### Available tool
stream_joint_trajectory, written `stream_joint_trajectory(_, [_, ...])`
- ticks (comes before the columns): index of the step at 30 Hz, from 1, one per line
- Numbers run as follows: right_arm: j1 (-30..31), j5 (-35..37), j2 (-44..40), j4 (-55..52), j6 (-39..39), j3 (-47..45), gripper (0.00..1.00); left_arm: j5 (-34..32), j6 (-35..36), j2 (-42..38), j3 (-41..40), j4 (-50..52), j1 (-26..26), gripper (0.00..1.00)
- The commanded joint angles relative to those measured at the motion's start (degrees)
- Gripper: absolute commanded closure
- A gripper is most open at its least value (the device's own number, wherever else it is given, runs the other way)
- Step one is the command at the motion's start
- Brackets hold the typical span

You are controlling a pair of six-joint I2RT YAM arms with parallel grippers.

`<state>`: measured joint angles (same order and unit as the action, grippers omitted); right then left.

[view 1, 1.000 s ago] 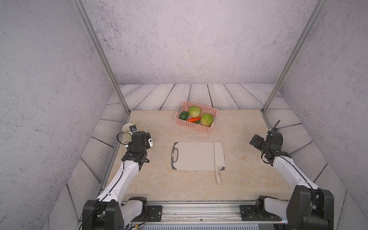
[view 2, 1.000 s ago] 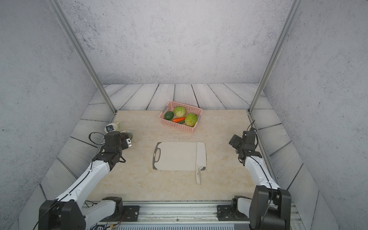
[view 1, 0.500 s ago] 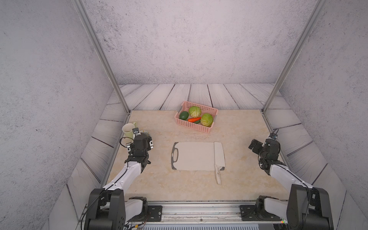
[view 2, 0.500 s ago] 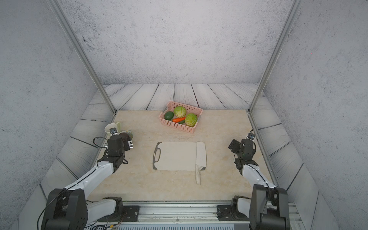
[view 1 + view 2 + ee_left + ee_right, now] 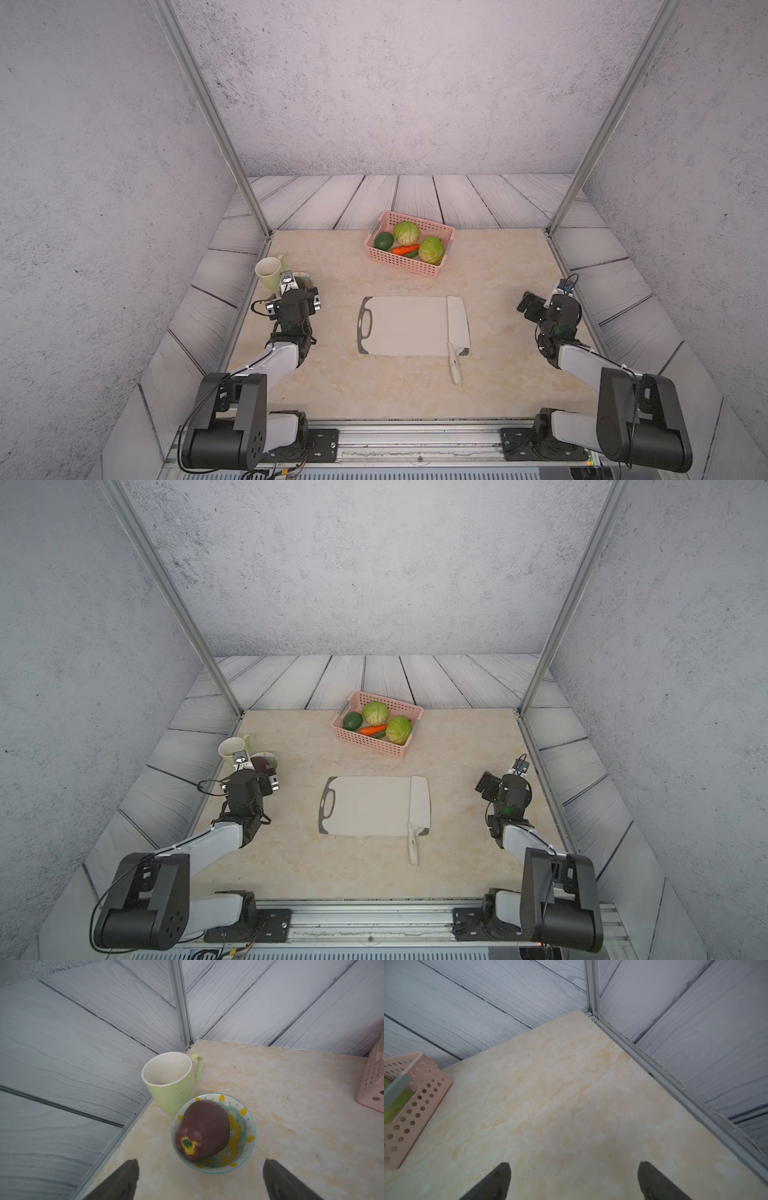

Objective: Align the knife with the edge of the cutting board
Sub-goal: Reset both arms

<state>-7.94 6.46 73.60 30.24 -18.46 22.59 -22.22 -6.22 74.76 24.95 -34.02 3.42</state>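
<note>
The cutting board [image 5: 405,326], a pale grey-white rounded rectangle with a dark rim, lies flat midway between the two sets of jaws, well apart from both, with its oval cutout toward the left gripper [image 5: 297,291]. The knife [image 5: 457,328], a pale broad-bladed cleaver, rests along the board's end nearer the right gripper [image 5: 534,307], its cream handle overhanging the near edge.

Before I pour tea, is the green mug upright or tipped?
Upright: the mug stands on its base beside the bowl, its open mouth facing up.
</note>
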Motion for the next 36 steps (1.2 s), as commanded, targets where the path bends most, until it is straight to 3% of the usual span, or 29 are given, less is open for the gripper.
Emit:
stream_joint_trajectory(1, [-0.01, 0.7, 1.11, 3.2, 1.21, -0.53, 0.01, 1.3, 1.37, 2.25, -1.11, -6.07, -0.61, 0.02])
stream_joint_trajectory(14, [-0.05, -0.7, 3.04, 6.31, 3.79, -0.09, 0.01, 10.21, 5.59, 12.91, -1.18, -15.22, -0.59, 0.02])
stream_joint_trajectory(17, [0.05, -0.76, 6.34, 14.33, 4.57, -2.15, 0.01, 12.07, 5.34, 13.3, 0.64, -11.16, -1.01, 0.02])
stream_joint_trajectory(20, [0.84, -0.85, 5.87, 10.0, 5.4, -0.33, 0.01, 13.45, 5.08, 12.99, 1.41, -9.77, -1.7, 0.02])
stream_joint_trajectory(25, [5.69, 0.48, 8.68, 16.94, 10.88, -2.24, 0.01, 13.48, 5.07, 12.92, 1.37, -9.69, -1.83, 0.02])
stream_joint_trajectory(28, [8.47, 0.65, 16.31, 27.02, 14.92, -2.34, 0.01, 13.51, 5.08, 12.94, 1.37, -9.71, -1.79, 0.02])
stream_joint_trajectory(31, [8.7, 2.53, 13.85, 10.33, 14.1, 3.81, 0.01, 13.45, 5.06, 12.95, 1.5, -9.61, -1.76, 0.02])
stream_joint_trajectory(33, [8.74, 2.1, 15.94, 18.92, 14.69, 1.6, 0.01, 13.52, 4.99, 13.06, 1.55, -9.6, -1.82, 0.02])
stream_joint_trajectory(36, [8.77, 2.15, 14.39, 11.96, 14.25, 3.47, 0.01, 13.52, 4.99, 12.98, 1.52, -9.58, -1.81, 0.02])
